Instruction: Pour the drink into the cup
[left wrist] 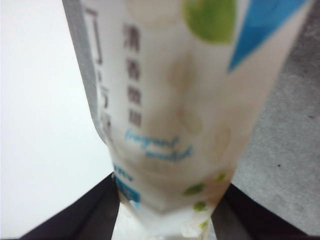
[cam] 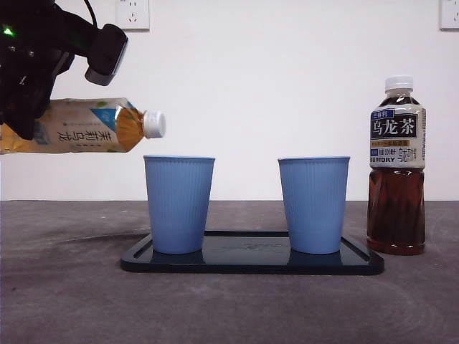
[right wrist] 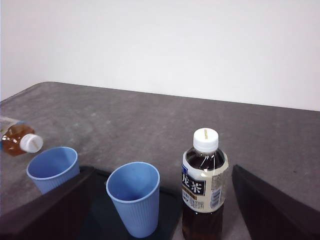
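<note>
Gripping the tilted tea bottle (cam: 86, 125), left claw (left wrist: 165, 220) hovers beside the cup (cam: 178, 204).

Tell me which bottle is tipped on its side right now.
The light tea bottle held in the left claw, lying level with its white cap above the left blue cup. The dark oolong bottle stands upright beside the tray.

I see left arm (cam: 32, 61) as bulky matte-black housing, small green indicator light glowing on upper casing, thin black cable looping off top, rounded dark-grey camera pod jutting from side. Left gripper (left wrist: 165, 220) shows two flat black jaws, plain, no markings I can read. Right gripper (right wrist: 160, 220): two broad black wedge-shaped jaws, smooth faces
</note>
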Controlling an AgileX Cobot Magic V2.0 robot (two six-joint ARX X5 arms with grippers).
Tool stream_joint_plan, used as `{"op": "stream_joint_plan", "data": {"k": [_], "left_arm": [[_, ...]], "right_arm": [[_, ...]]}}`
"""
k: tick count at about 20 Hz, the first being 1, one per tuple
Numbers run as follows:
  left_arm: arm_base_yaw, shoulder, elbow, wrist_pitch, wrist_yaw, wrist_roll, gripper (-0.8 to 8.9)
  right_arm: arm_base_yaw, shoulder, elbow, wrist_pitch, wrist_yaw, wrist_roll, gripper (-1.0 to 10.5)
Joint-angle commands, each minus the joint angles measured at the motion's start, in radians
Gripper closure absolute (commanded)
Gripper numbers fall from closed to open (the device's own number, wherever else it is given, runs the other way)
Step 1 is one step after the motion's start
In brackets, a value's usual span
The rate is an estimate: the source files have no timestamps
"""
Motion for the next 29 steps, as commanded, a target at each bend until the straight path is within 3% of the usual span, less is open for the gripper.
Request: {"op": "stream_joint_plan", "data": {"k": [1, 8, 12, 19, 23, 29], "left_arm": [[-0.010, 0.004, 0.034, 0.036, -0.020, -0.003, 6.04], [-0.014, 0.004, 0.034, 0.039, -0.020, -0.011, 6.11], [-0.019, 0.001, 0.034, 0.076, -0.016, -0.046, 7.28], [-0.019, -0.035, 0.034, 0.202, 0.000, -0.096, 7.97], [-0.008, -0.079, 0.034, 0.230, 0.006, -0.223, 7.96], [0.019, -0.171, 0.034, 0.231, 0.113, -0.555, 7.96]], "right_arm": [[0.006, 0.002, 0.016, 0.004, -0.002, -0.012, 5.1], [0.006, 0.002, 0.016, 0.004, 0.001, -0.012, 5.1], [0.006, 0.002, 0.016, 0.004, 0.001, -0.021, 5.1], [0.005, 0.002, 0.016, 0.004, 0.002, -0.023, 5.1], [0.005, 0.002, 0.016, 0.004, 0.002, -0.023, 5.1], [0.005, 0.002, 0.016, 0.004, 0.002, -0.023, 5.1]]}}
